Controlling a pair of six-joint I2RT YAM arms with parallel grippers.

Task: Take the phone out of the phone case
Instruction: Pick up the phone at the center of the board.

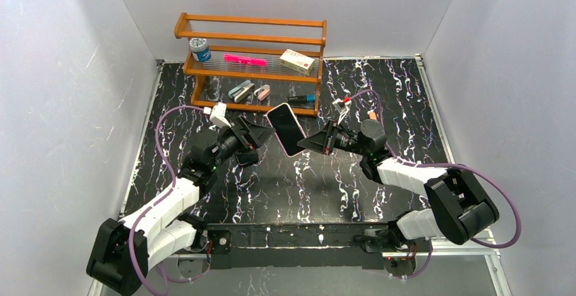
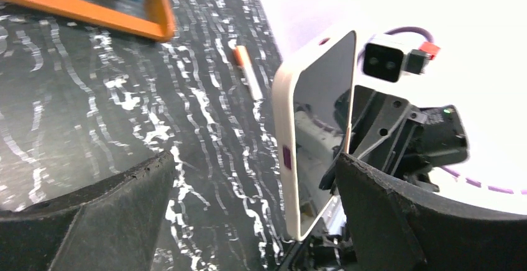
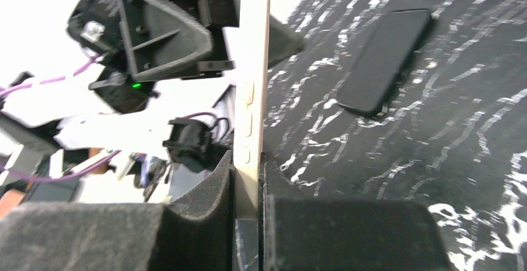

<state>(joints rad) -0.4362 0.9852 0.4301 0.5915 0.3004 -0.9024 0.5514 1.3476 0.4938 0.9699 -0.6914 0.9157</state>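
Right gripper (image 3: 247, 162): at the bottom centre of the right wrist view, its fingers (image 3: 205, 190) are pressing together on the lower end of the case (image 3: 253, 66). It is pinching the case edge-on and holding it upright, clear of the table (image 1: 339, 187). It seems to be serving as the anchor, keeping both faces of the case open to the other arm.

Left gripper: (image 2: 255, 162) in the lower half of the left wrist view, it is standing spread wide, one finger on each side of the case. The case is sitting nearer the right-hand finger in that frame, and I cannot tell whether they are touching. It is probably lining up to push or peel.

Case: it is hanging in the centre of the top view between the two grippers. Its cream rim is tilting slightly.

Phone (image 2: 320, 115): its glossy dark face is showing inside the cream rim and mirroring the gripper, so it appears to be seated in the case, not yet removed.

Slab (image 3: 385, 59): a flat black piece is lying on the table in the upper right of the right wrist view. I cannot tell what it is.

Rack (image 1: 251, 45): this wooden shelf is standing at the top of the top view, well apart from the work and holding small items.
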